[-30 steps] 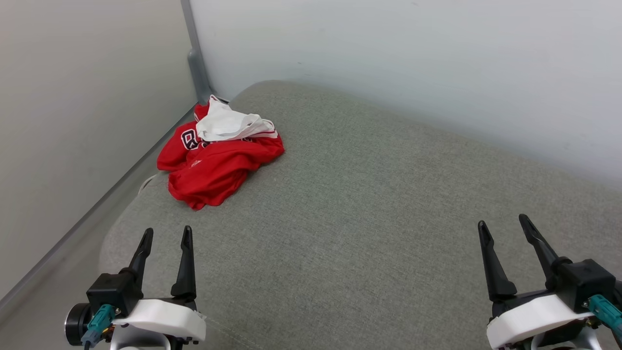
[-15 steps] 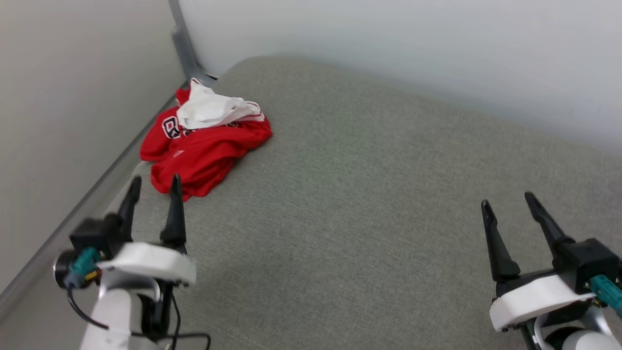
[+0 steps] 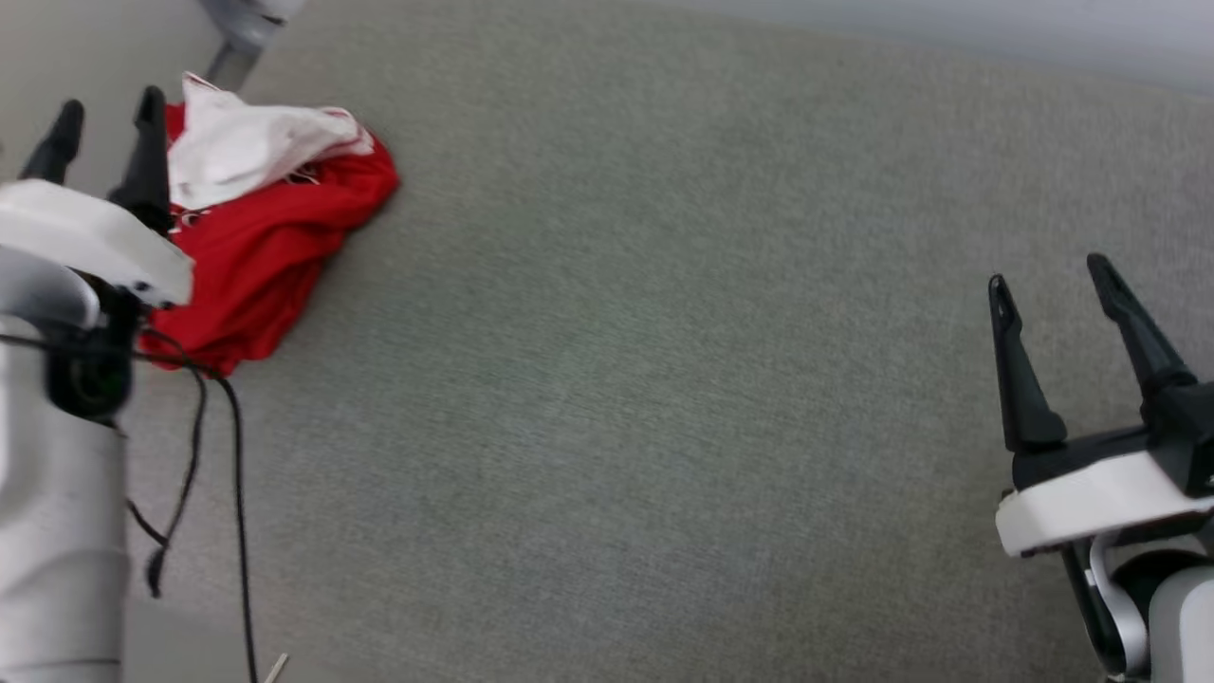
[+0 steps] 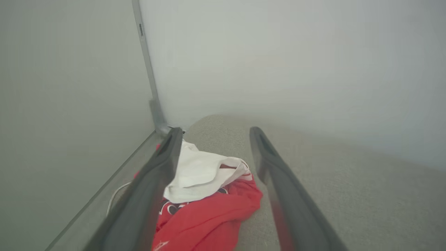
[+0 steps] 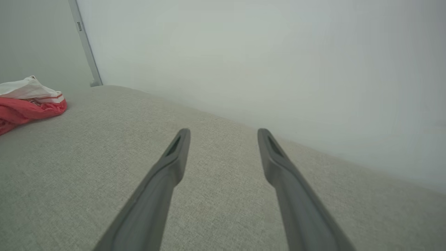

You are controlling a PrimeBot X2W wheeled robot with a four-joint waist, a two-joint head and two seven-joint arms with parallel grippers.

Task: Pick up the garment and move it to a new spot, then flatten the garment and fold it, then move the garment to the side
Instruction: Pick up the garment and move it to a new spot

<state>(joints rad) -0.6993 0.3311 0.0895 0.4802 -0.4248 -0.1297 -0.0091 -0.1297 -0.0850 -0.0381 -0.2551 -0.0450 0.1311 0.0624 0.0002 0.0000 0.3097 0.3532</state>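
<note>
The garment point(image 3: 275, 228), a crumpled red jersey with a white sleeve bunched on top, lies at the far left corner of a grey-green cushioned surface point(image 3: 664, 379). My left gripper point(image 3: 104, 109) is open and hovers over the garment's left edge, holding nothing. In the left wrist view the garment point(image 4: 209, 212) lies below and between the spread fingers of that gripper point(image 4: 214, 134), part of a black number showing. My right gripper point(image 3: 1048, 275) is open and empty at the right, far from the garment. The right wrist view has the garment point(image 5: 28, 104) at its far left, and the gripper point(image 5: 223, 134) above bare cushion.
Pale walls meet at a grey corner post point(image 4: 150, 87) just behind the garment. A narrow gap runs between the cushion's left edge and the wall point(image 4: 101, 198). A black cable point(image 3: 232, 493) hangs from my left arm.
The head camera has tilted down and swung right. My left gripper has gone forward from the near-left cushion edge up to the garment. The garment has not moved on the cushion.
</note>
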